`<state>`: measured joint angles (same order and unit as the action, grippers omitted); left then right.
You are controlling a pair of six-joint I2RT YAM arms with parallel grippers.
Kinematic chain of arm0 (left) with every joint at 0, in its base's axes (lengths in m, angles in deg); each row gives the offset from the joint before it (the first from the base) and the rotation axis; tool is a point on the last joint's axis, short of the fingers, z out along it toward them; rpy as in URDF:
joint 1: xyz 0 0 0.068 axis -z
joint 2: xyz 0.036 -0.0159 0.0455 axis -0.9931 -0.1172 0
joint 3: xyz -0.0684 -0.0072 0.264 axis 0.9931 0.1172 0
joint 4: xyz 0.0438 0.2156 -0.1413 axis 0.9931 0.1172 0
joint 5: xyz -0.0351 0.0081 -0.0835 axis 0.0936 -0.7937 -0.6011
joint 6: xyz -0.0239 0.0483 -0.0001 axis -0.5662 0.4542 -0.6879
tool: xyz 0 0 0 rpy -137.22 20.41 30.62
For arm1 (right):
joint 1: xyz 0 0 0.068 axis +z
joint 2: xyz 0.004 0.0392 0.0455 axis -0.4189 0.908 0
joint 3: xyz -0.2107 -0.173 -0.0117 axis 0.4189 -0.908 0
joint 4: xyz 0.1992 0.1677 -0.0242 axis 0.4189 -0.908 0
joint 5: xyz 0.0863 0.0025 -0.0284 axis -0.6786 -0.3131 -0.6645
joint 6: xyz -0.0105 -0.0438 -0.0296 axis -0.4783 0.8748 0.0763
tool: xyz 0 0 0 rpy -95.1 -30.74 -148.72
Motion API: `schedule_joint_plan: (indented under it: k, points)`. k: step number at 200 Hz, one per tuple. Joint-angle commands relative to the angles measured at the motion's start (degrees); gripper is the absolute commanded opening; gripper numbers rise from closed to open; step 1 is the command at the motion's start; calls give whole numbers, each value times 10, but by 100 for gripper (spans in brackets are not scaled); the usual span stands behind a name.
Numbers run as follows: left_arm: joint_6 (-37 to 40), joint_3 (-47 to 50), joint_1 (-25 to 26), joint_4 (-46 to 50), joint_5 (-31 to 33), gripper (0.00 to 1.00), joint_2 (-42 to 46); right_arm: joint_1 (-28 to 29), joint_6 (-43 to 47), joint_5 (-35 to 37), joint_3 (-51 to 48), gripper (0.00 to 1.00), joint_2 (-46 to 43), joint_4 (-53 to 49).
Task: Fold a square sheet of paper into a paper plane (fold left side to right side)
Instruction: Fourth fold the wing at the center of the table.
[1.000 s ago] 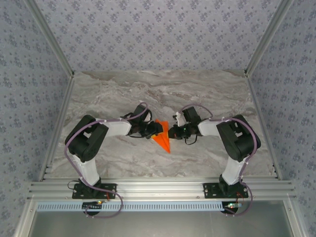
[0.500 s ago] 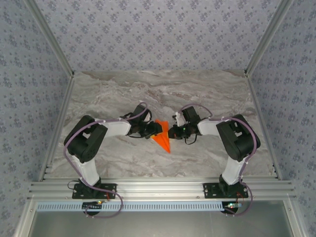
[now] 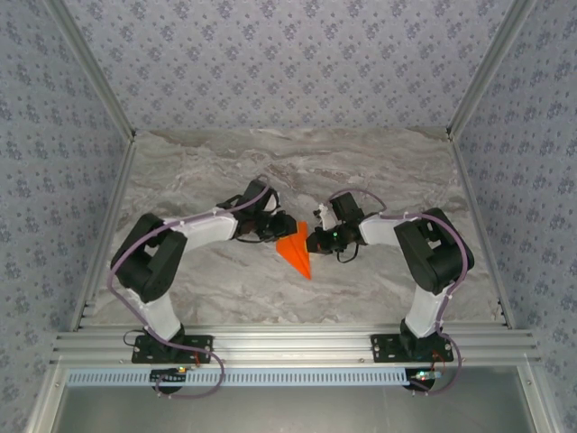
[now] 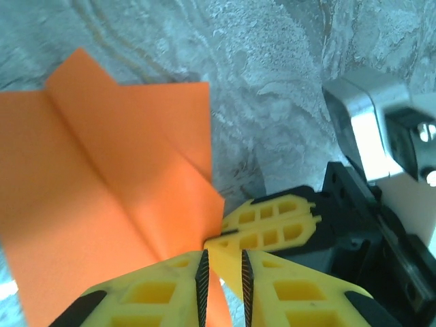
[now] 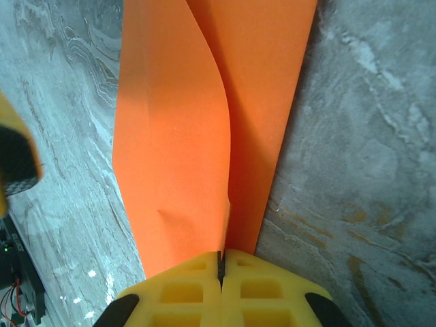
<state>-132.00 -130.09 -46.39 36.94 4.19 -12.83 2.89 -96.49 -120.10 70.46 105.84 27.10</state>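
**Folded orange paper between two grippers, mid-table**

Bottom of the overhead frame: metal rail [image 3: 288, 343] running across, with both arm bases bolted on it. The left arm [image 3: 167, 262] stands in the lower left and the right arm [image 3: 433, 257] in the lower right. Both reach inward toward frame centre, with purple cables looped along them.

Centre of frame: orange paper [image 3: 295, 251], folded to a triangle with its sharp point toward the bottom of the frame. It lies on the marble-patterned table [image 3: 388, 171], with one gripper at each side.

On the paper's right side, the right gripper [image 5: 220, 264] has its yellow fingers pressed together with no gap at the seam, clamped on the paper's edge. In its wrist view a raised flap curves out of that seam at lower centre. A second layer lies flat on the table just right of it.

On the paper's left side, the left gripper [image 4: 223, 272] has its pads a narrow slot apart, not pressed together, at bottom centre of its wrist view. The paper covers the left half of that frame (a crease runs from upper left to lower centre). Its lower edge reaches the slot; cannot tell whether the pads touch it. A yellow fingertip of the right gripper sits just above the slot, touching the paper's corner.

Upper part of the overhead frame: the table runs on to the patterned wall [image 3: 288, 63].
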Motion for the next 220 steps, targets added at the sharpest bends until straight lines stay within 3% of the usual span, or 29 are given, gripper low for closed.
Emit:
schedule_joint_plan:
  k: [1,53,143,220]
  points:
    - [17,-29,2,-2,-23,21,-35,9,18,49,1,3,28,-53]
    - [31,-50,3,5,-18,21,-80,12,23,57,4,3,28,-66]
    - [22,-1,3,1,16,20,-99,13,30,57,9,4,18,-74]
    - [6,50,2,-18,27,19,-88,-6,36,63,32,29,-95,-119]
